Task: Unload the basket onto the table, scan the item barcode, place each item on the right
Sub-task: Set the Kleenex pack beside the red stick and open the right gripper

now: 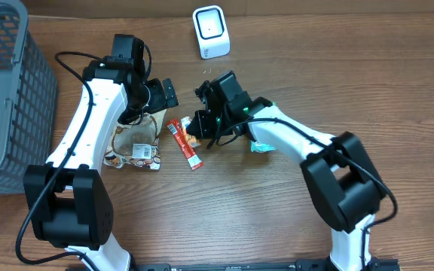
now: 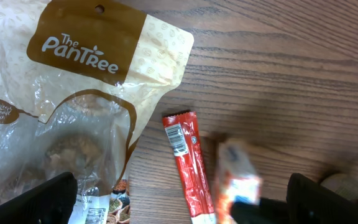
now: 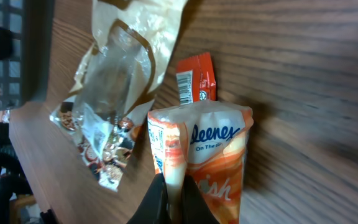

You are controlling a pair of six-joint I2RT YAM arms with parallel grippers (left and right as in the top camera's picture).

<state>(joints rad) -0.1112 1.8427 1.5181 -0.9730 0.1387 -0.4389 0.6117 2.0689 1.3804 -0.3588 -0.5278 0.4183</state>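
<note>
Now: my right end effector [image 3: 173,196] is clamped on the orange pouch [image 3: 211,155], mid-frame overhead, with its long axis running away from my fingers. The scanner [image 1: 211,31] lies up-frame, nearer this arm. My left end effector [image 1: 160,94] is apart and empty.

Setting: mock shop checkout. Wood-grain table [image 1: 277,218]; white barcode scanner [image 1: 210,31] at 12 o'clock; grey mesh basket [image 1: 6,90] at 9 o'clock. Packaged goods: snack pouch [image 1: 136,143], red stick [image 1: 184,144], orange packet [image 3: 210,155] at centre.
</note>
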